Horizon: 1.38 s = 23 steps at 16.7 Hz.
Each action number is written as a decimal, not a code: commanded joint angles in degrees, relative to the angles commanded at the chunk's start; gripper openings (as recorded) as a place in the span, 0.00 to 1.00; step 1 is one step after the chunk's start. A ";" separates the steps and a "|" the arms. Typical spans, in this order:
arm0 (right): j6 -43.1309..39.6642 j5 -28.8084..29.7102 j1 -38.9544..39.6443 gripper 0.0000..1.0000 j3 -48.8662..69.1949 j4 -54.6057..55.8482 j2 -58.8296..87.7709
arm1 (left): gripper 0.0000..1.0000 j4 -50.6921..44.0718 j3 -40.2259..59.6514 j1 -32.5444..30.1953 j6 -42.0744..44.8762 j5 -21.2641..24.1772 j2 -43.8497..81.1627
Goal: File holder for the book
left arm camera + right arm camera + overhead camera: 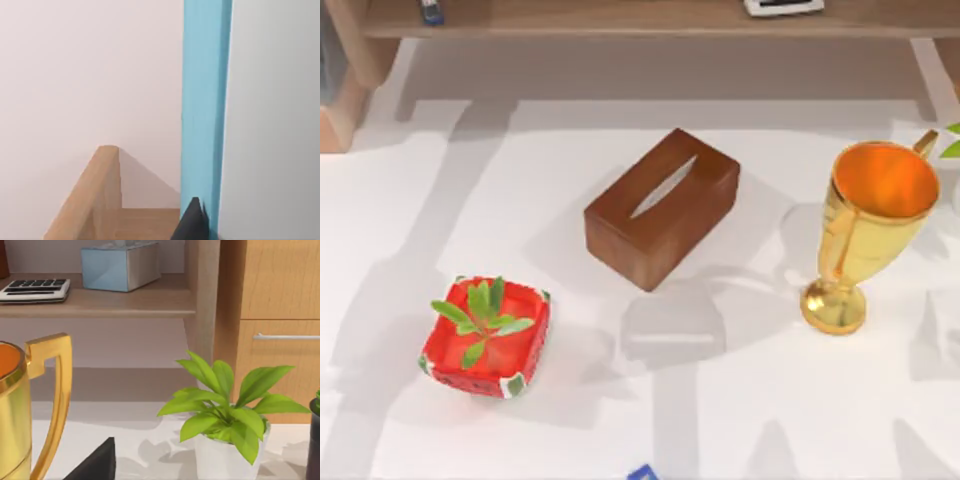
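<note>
An AgileX left gripper holds what appears to be the task's thing, a tall blue slab-shaped book, upright. One dark fingertip lies flat against the book's blue face, and the jaws read as closed narrowly on it. Behind it stand a pale wall and the corner of a light wooden shelf frame. In the top view, a small blue corner pokes in at the table's near edge; whether it belongs to the book cannot be told.

On the white table stand a brown wooden tissue box in the middle, a red square planter with a green sprig to the left and a golden trophy cup to the right.

The right gripper hangs idle at the right of the table near the cup, beside a leafy green plant in a white pot. Its jaws are wide and hold nothing.

The step in hand looks like the carry, with the book lifted and on its way to a file holder. The next move likely calls for keeping the book vertical, lining its lower edge with the holder's slot and lowering it before letting go. A tilt or an early release could tip it out.
</note>
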 joint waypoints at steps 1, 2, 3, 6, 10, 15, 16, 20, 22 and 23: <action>0.00 0.00 0.00 1.00 0.00 0.00 0.00 | 0.00 1.42 -0.60 2.17 1.95 0.51 -1.20; 0.00 0.00 0.00 1.00 0.00 0.00 0.00 | 0.00 2.98 -1.60 4.80 4.33 1.09 -2.34; 0.00 0.00 0.00 1.00 0.00 0.00 0.00 | 0.00 4.58 -2.99 7.76 7.05 1.75 -3.31; 0.00 0.00 0.00 1.00 0.00 0.00 0.00 | 0.00 9.33 -9.65 18.06 16.93 4.12 -4.79; 0.00 0.00 0.00 1.00 0.00 0.00 0.00 | 0.00 15.46 -23.03 33.16 33.15 8.53 -3.93; 0.00 0.00 0.00 1.00 0.00 0.00 0.00 | 0.00 23.22 -41.98 49.05 55.17 16.41 -1.02; 0.00 0.00 0.00 1.00 0.00 0.00 0.00 | 0.00 24.83 -45.52 51.24 59.48 18.35 -0.46; 0.00 0.00 0.00 1.00 0.00 0.00 0.00 | 0.00 31.61 -57.17 55.05 75.41 27.27 0.84; 0.00 0.00 0.00 1.00 0.00 0.00 0.00 | 0.00 35.12 -60.89 53.63 82.09 32.30 0.71; 0.00 0.00 0.00 1.00 0.00 0.00 0.00 | 0.00 36.81 -62.26 52.35 85.03 34.79 0.56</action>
